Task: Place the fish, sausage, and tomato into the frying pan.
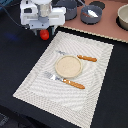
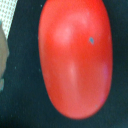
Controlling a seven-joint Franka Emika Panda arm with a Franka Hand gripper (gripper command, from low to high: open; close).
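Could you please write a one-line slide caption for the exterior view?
Panda gripper poised directly above the tomato at the placemat's edge, with plate and cutlery set at its centre.

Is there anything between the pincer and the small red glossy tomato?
Nothing: the wrist view shows the tomato unobstructed; exterior view shows the pincer directly above it.

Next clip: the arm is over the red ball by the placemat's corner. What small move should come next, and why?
Probably a short straight descent, then closing. In the exterior view the tool sits directly above the tomato, and in the wrist view the tomato fills most of the picture, so alignment looks good. The fingers are open. The frying pan waits on the pink board.
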